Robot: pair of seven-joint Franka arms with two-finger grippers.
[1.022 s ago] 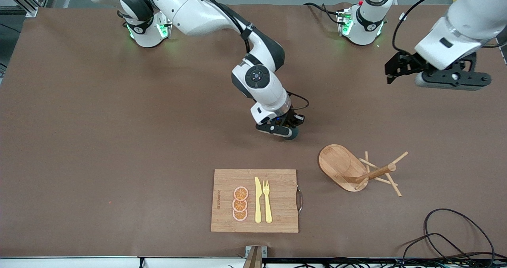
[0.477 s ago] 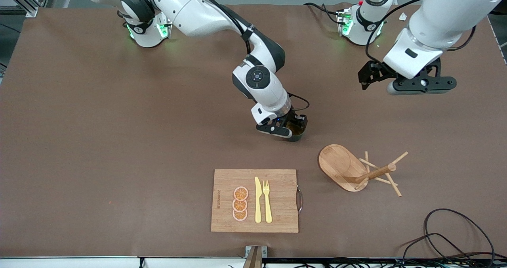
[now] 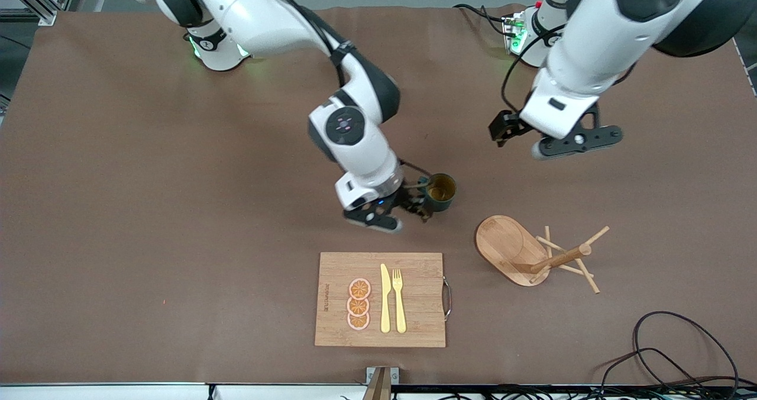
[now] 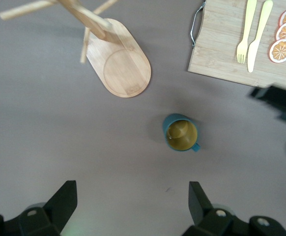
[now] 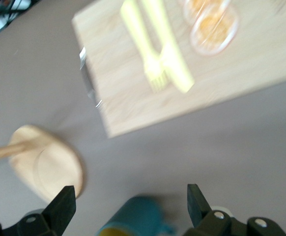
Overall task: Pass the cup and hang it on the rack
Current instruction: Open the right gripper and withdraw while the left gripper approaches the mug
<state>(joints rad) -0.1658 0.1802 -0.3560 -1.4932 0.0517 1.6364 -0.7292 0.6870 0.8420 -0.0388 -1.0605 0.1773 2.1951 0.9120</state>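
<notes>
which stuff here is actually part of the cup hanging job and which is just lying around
Part of the job:
cup, upright on the table
rack, nearer the front camera than the cup
right gripper, open beside the cup
left gripper, open over the table

Just lying about:
cutting board
knife
fork
orange slices
cable

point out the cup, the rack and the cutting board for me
cup (image 3: 441, 188), front view, on the yellow inside at its open mouth
rack (image 3: 507, 245), front view, on the flat oval base
cutting board (image 3: 421, 296), front view, on bare wood beside the fork
</notes>
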